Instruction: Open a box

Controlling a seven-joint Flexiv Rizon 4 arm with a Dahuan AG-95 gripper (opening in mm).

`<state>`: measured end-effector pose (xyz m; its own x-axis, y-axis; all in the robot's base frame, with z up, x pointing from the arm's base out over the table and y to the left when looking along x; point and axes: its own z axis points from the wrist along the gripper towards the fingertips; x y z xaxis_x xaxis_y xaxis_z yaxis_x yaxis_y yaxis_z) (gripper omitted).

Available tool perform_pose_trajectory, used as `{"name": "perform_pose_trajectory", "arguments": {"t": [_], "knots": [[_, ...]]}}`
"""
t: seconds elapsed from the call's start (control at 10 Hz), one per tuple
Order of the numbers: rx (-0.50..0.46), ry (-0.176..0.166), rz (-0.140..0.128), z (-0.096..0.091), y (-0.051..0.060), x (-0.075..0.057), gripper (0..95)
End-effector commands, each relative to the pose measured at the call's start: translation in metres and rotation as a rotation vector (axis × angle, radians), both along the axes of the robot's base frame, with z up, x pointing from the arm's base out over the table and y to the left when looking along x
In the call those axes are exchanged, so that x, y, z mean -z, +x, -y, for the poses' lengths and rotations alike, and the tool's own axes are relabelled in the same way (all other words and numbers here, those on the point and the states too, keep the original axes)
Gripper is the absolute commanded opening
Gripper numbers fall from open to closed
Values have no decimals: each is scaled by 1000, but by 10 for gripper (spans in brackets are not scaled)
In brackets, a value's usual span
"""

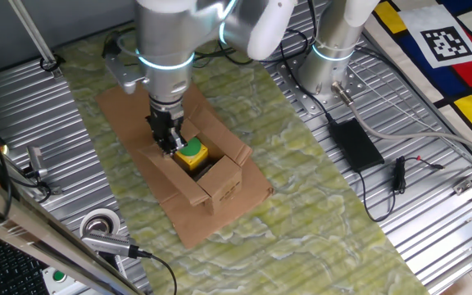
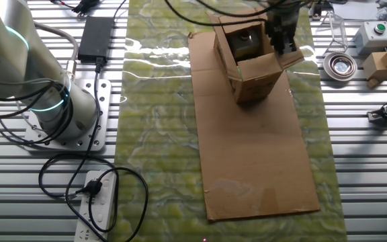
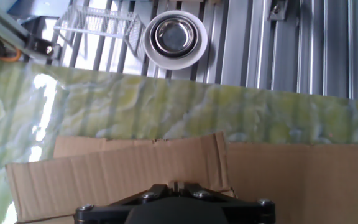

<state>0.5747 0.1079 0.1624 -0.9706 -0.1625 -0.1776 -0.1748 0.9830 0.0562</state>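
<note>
A small cardboard box point(image 1: 210, 176) stands upright on a flat cardboard sheet point(image 1: 220, 217) in the middle of the bench point(image 1: 433, 246), its opening facing up, its flaps spread outward and a yellow and green object point(image 1: 192, 153) showing inside. The end effector point(image 1: 170, 139) reaches down at the box's left flap; its fingers are clenched. A set of nested bowls lies to the left, a black power brick point(image 1: 355, 141) to the right.

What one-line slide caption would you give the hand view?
Hand view: the gripper body above a spread cardboard flap of the box, green mat and nested bowls beyond.
</note>
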Motion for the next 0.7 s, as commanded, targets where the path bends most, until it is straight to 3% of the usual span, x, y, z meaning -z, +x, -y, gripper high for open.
{"name": "perform_pose_trajectory", "arguments": {"t": [0.1, 0.2, 0.3, 0.4, 0.7], "knots": [[-11, -49, -74, 0, 1, 1, 0], [4, -68, -157, 0, 1, 1, 0], [34, -72, -218, 0, 1, 1, 0], [27, -54, -240, 0, 1, 1, 0], [9, -45, -231, 0, 1, 1, 0]]}}
